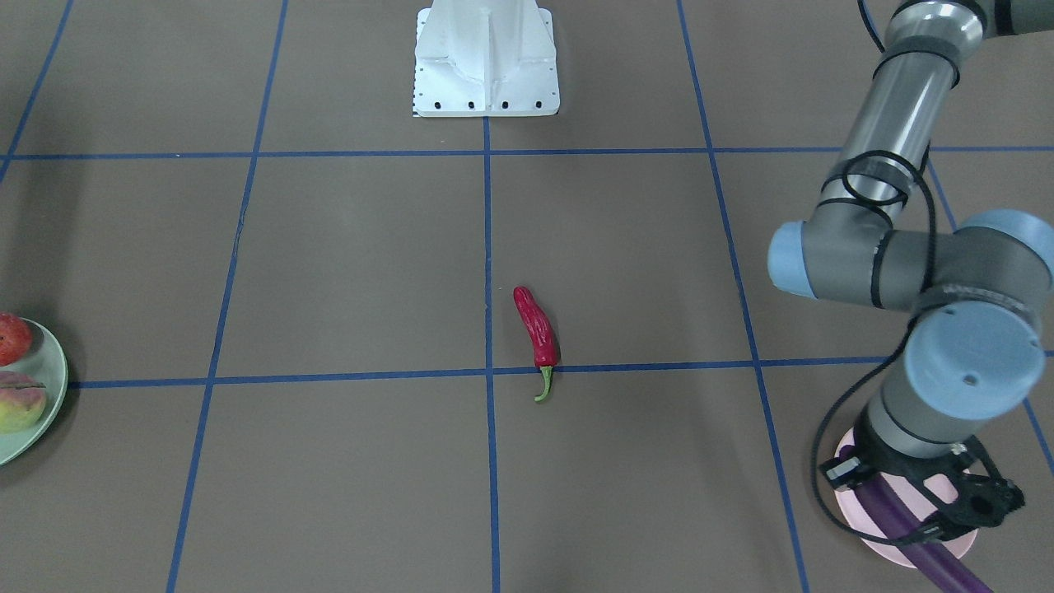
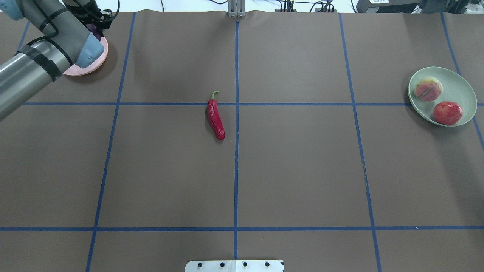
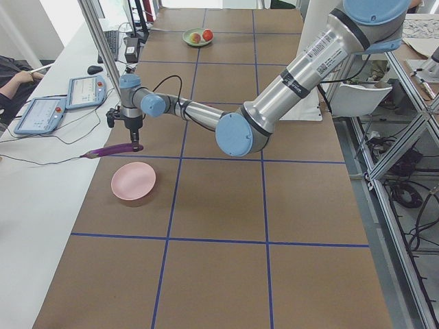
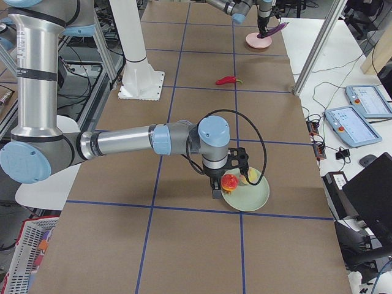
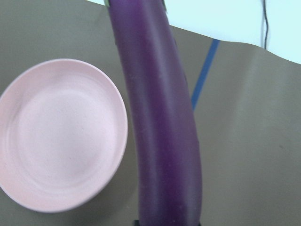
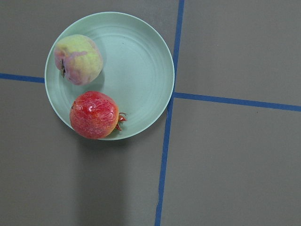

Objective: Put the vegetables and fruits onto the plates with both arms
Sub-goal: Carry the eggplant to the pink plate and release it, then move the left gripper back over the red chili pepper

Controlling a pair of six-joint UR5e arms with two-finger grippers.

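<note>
Exterior left view: the eggplant [image 3: 110,149] is clamped by the left gripper [image 3: 135,142] near the pink plate [image 3: 134,181]. Chili pepper [image 2: 216,119] is seen mid-table — peach [image 6: 78,59] and red fruit [image 6: 94,114] on the green plate [image 6: 141,61]. Right gripper [image 4: 223,174] opening — cannot be told.

Two plates [image 5: 61,136] [image 6: 141,70], two fruits [image 6: 78,59] [image 6: 94,114], one eggplant [image 5: 162,122], one chili [image 2: 216,118], two arms [image 3: 288,82] [image 4: 122,142].

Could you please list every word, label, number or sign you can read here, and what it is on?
Nothing is legible.
Sticker on the left arm: print too small to read.
Label on the right arm: too small to read.
Tablet screens: blurred.
</note>
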